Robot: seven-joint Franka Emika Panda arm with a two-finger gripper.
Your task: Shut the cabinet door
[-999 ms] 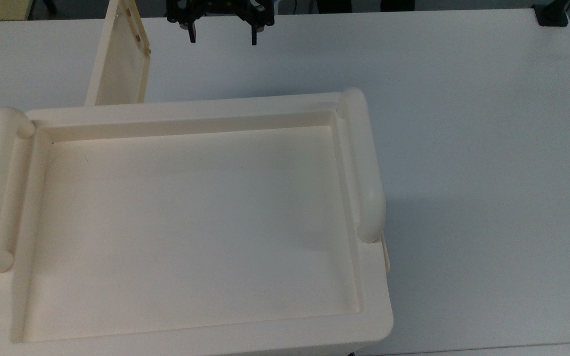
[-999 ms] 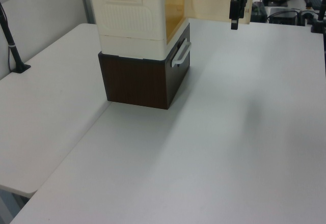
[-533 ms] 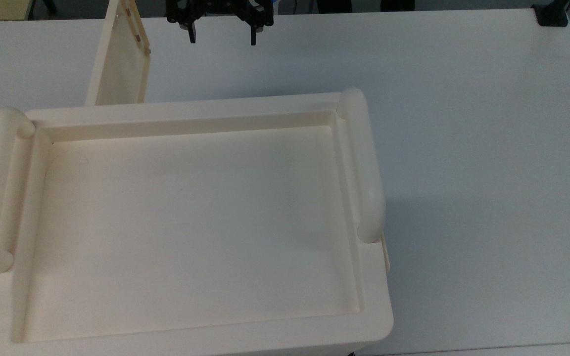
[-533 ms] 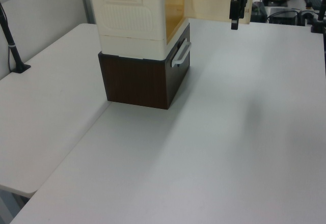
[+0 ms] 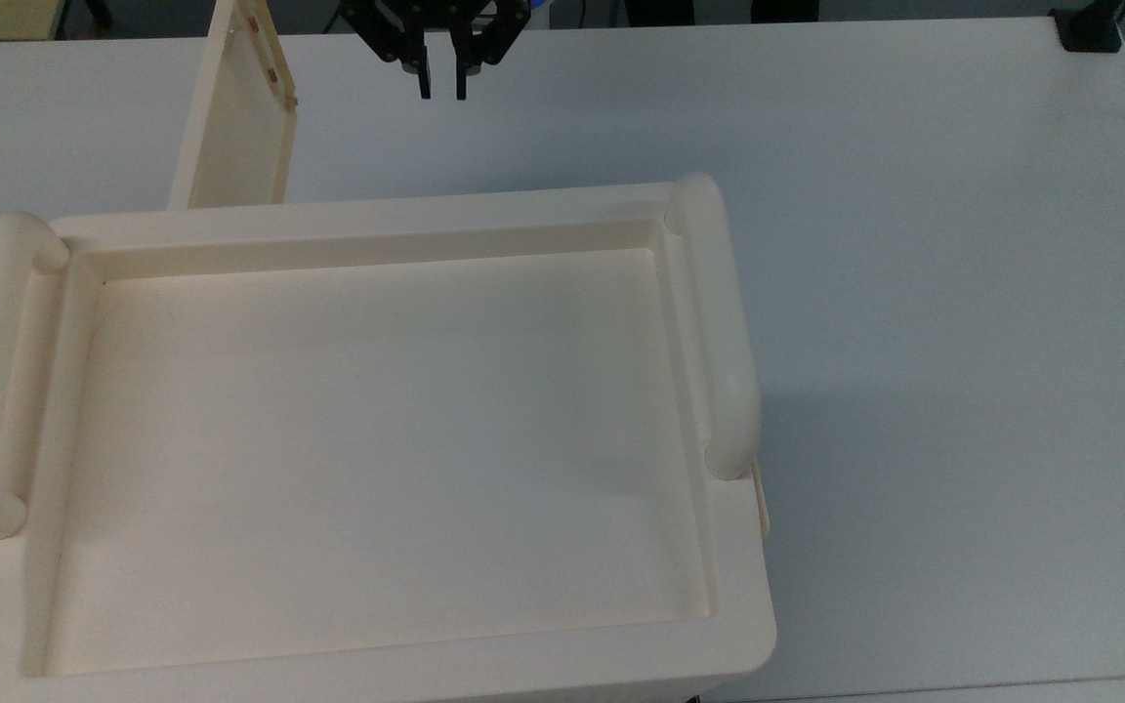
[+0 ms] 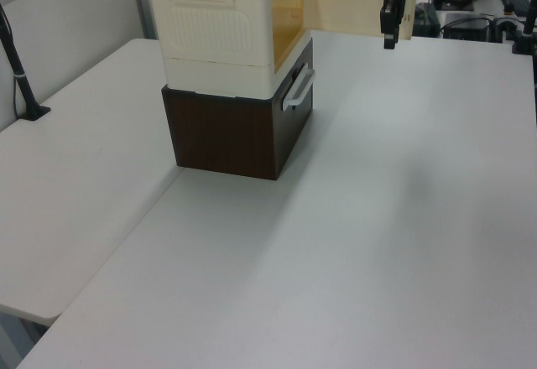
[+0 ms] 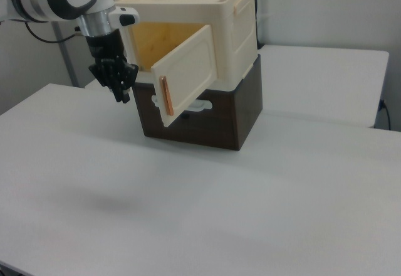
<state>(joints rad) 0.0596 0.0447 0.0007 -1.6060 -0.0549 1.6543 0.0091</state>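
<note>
The gripper (image 5: 440, 93) hangs in the air above the bench (image 5: 914, 244), pointing down, its two fingers drawn nearly together with only a narrow slit between them and nothing held. It sits out in front of the cabinet (image 7: 232, 31), off to the top view's right of the cabinet door (image 5: 235, 127) and clear of it; in the right view the gripper (image 7: 120, 94) is to the left of the door's free edge, not touching it. Narrowed fingers suit a push better than a grasp, so this looks like the approach before nudging the door shut, and none of the closing is done yet. The cabinet door (image 7: 188, 75) stands wide open, swung out from the cabinet's front so that the yellowish inside (image 7: 160, 44) is exposed, with a thin copper-coloured handle strip (image 7: 164, 97) along its free edge. The cabinet rests on a dark brown box (image 7: 232, 116) that has a pale handle (image 6: 298, 89) on its front, just below the door's sweep. Around the cabinet the bench carries little else; a black post (image 6: 21, 75) stands well away at its far side, so nothing seems to block the door's swing.
</note>
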